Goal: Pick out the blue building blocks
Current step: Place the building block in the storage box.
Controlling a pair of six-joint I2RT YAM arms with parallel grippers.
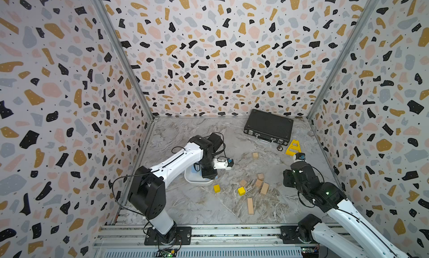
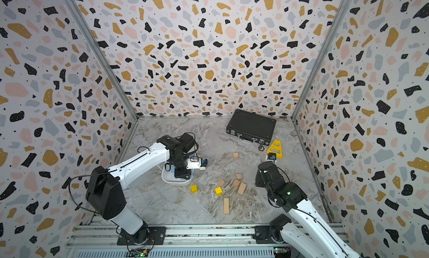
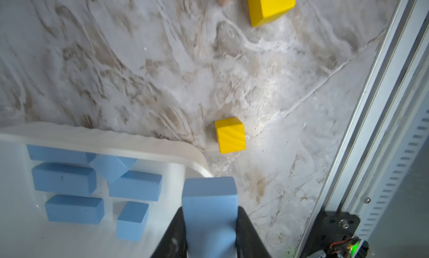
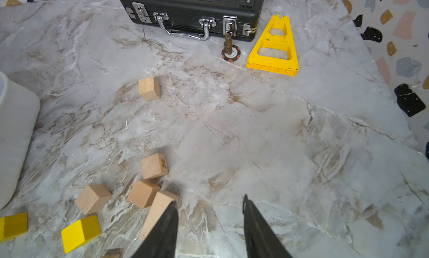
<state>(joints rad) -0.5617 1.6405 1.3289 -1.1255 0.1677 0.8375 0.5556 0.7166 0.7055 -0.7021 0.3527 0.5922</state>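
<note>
Over on the left, the white tray has six blue blocks lying in it. The left gripper is clamped on a seventh blue brick, whose long axis runs out along the fingers. That brick hangs right over the tray's corner rim, with the tray's floor off toward the back left, so I'd nudge it inward before letting go. Well apart across the desk, the right gripper stands open and empty beside the tan blocks.
</note>
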